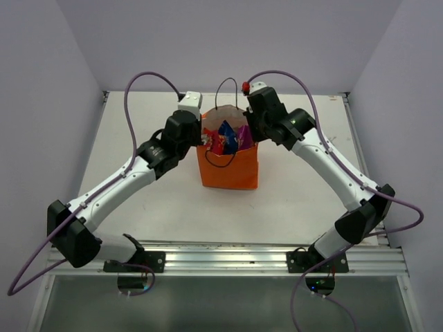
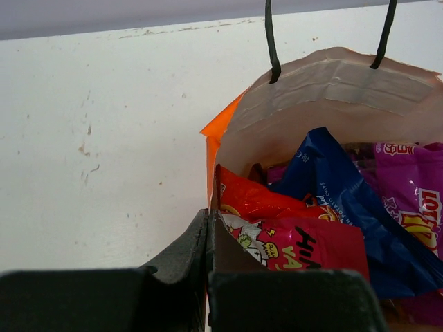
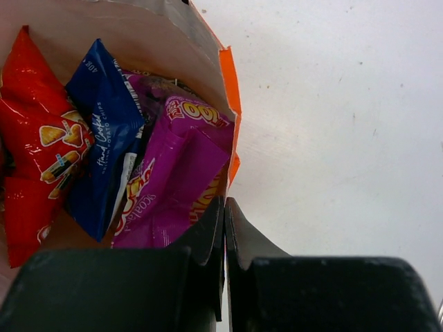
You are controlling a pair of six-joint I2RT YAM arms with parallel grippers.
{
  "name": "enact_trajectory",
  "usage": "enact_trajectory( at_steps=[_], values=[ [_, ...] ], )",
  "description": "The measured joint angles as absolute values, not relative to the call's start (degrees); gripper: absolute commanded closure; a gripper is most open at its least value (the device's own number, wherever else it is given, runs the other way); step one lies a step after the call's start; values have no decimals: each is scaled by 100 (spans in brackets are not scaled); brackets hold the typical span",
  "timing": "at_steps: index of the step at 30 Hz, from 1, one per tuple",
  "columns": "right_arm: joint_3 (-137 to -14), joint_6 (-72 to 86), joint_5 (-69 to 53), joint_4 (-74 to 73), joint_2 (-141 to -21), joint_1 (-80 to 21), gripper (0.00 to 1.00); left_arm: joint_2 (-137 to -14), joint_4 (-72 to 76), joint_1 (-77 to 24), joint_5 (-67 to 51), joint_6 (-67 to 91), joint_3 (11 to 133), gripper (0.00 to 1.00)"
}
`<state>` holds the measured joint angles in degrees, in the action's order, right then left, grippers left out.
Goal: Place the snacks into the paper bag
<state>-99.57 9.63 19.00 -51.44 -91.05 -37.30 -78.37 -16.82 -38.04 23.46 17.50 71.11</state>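
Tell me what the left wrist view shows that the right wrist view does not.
Only the left wrist view: the black handles, the cartoon print on the pink-red packet, the left gripper. Only the right wrist view: the right gripper. Both: the paper bag, Doritos bag, blue bag, purple bag.

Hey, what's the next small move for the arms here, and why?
Probably open the left end effector and right end effector and lift away: each pinches the paper bag rim, snacks sit inside, none shows on the table.
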Motion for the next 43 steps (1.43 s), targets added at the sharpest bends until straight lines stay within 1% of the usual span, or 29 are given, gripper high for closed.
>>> enact_trajectory(
  at_steps=[8,16,17,18,19,20,21,24,25,29,34,37,39,41,42,43],
  values=[
    [-9502,1212,2025,-5325,-8685,-3861,100,-7196,-2014,-4171,2593,2056,6711,100],
    [-8930,1310,2088,-5151,-8619,-3861,100,-7037,-1920,-4296,2482,2217,6375,100],
    [-8912,1313,2108,-5122,-8617,-3861,96,-7030,-1900,-4296,2445,2217,6372,97],
    [-8908,1315,2117,-5105,-8615,-3863,85,-7024,-1894,-4307,2425,2213,6372,78],
    [-8908,1341,2121,-5087,-8608,-3863,76,-7008,-1890,-4322,2425,2198,6370,66],
    [-8908,1339,2141,-5076,-8602,-3861,67,-6980,-1852,-4331,2429,2176,6361,57],
    [-8908,1343,2156,-5048,-8578,-3861,54,-6936,-1824,-4348,2432,2176,6361,47],
    [-8923,1334,2211,-4963,-8401,-3863,51,-6740,-1732,-4407,2534,2145,6379,36],
    [-8982,1352,2257,-4967,-8305,-3863,52,-6667,-1734,-4447,2620,2132,6434,33],
    [-9636,1396,2622,-4978,-7961,-3874,52,-6453,-1712,-4587,3129,2112,6866,30],
    [-10145,1391,3498,-4993,-7616,-3876,51,-6270,-1730,-4615,4097,1929,7529,27],
    [-10022,1409,4108,-5111,-7596,-3868,50,-6208,-1693,-4615,4615,1695,7712,26],
    [-9758,1435,4316,-5223,-7651,-3850,53,-6160,-1706,-4613,4805,1597,7712,26],
    [-9504,1476,4399,-5356,-7734,-3850,53,-6139,-1726,-4578,4919,1535,7712,26],
    [-9408,1500,4403,-5387,-7765,-3850,48,-6128,-1734,-4567,4954,1529,7708,26],
    [-9343,1509,4405,-5402,-7776,-3850,45,-6117,-1743,-4545,4969,1529,7703,26]
  ],
)
